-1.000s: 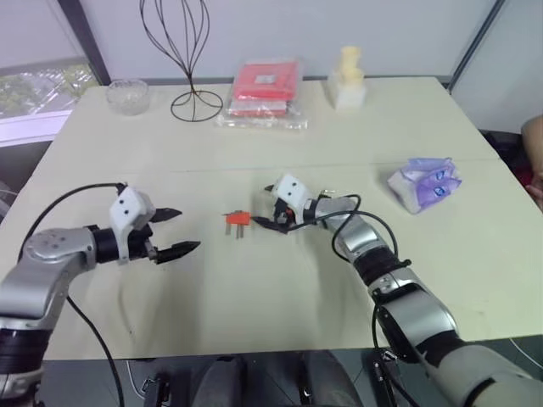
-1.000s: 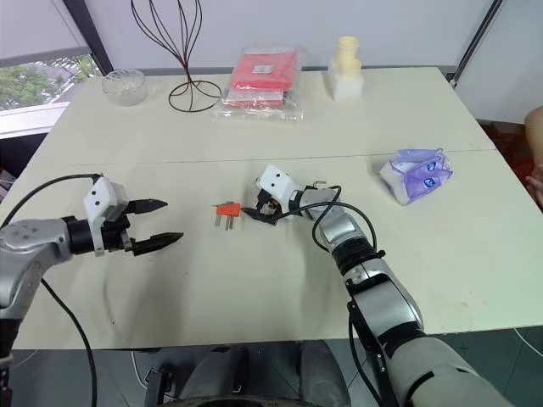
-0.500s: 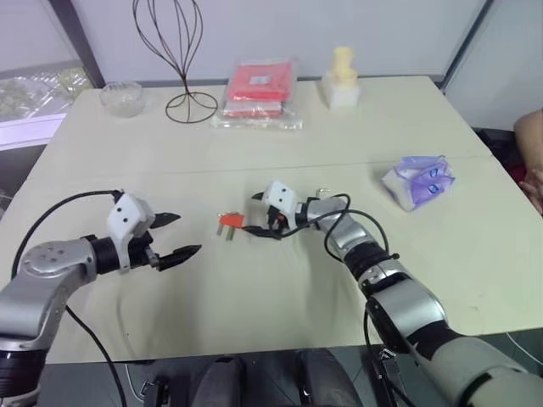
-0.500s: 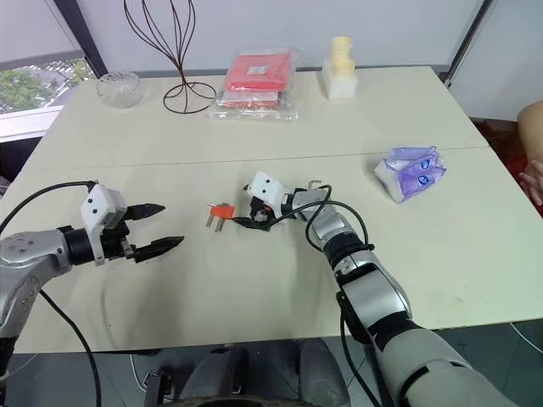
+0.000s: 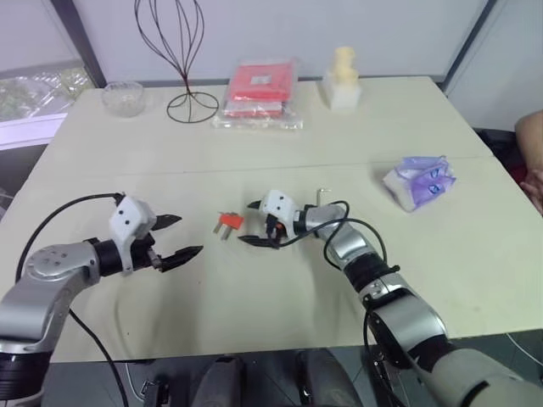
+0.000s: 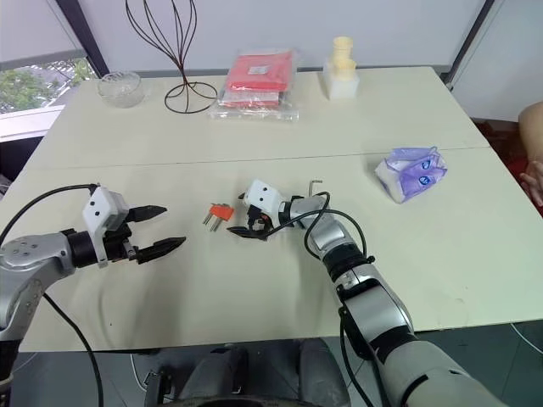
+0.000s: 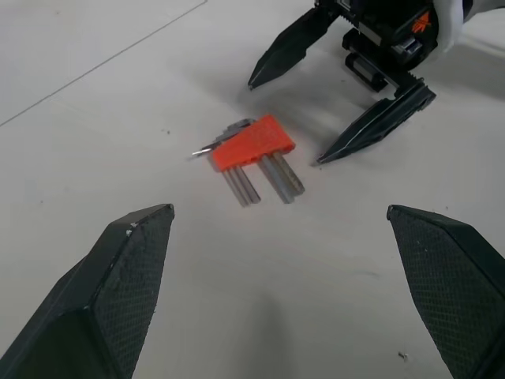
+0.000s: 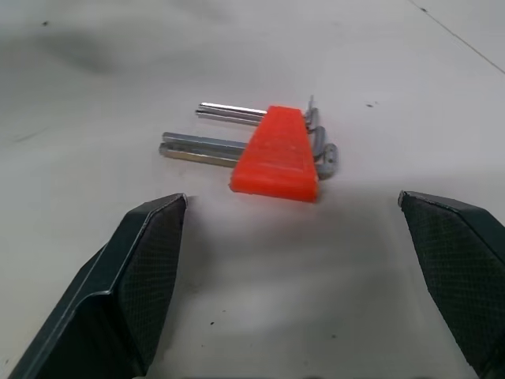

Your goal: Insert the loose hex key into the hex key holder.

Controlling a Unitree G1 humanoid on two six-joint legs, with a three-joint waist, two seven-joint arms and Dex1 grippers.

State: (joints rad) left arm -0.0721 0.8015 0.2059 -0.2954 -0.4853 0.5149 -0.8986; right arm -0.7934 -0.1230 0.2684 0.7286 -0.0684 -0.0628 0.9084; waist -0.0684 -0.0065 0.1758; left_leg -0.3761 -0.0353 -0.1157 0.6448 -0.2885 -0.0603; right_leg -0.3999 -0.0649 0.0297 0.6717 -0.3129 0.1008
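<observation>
The hex key holder point(image 5: 227, 222) lies flat on the pale table point(image 5: 254, 288), near its middle, a small orange-red block with short grey keys sticking out of it toward the robot. The right gripper point(image 5: 256, 225) sits low over the table just beside the holder on its right, pointing at it, with its two black fingers spread wide and nothing between them — in the right wrist view the holder point(image 8: 278, 152) lies on the table between and beyond the two finger pads, apart from both. The left gripper point(image 5: 173, 237) hovers to the left of the holder, a little way off, also aimed toward it; its fingers stand wide apart and empty, and the left wrist view shows the holder point(image 7: 251, 146) ahead on the bare table with the right gripper point(image 7: 319, 110) facing it from the far side. The loose hex key point(image 5: 321, 196) — a thin grey L-shaped rod — lies on the table behind the right forearm, well apart from the holder and untouched by either gripper. Farther back stand a wire stand point(image 5: 184, 64), a glass bowl point(image 5: 123, 96), a red packet point(image 5: 261, 89) in clear wrap and a cream-coloured figure point(image 5: 343, 78); a purple-and-white pack point(image 5: 422, 181) lies toward the right edge.
</observation>
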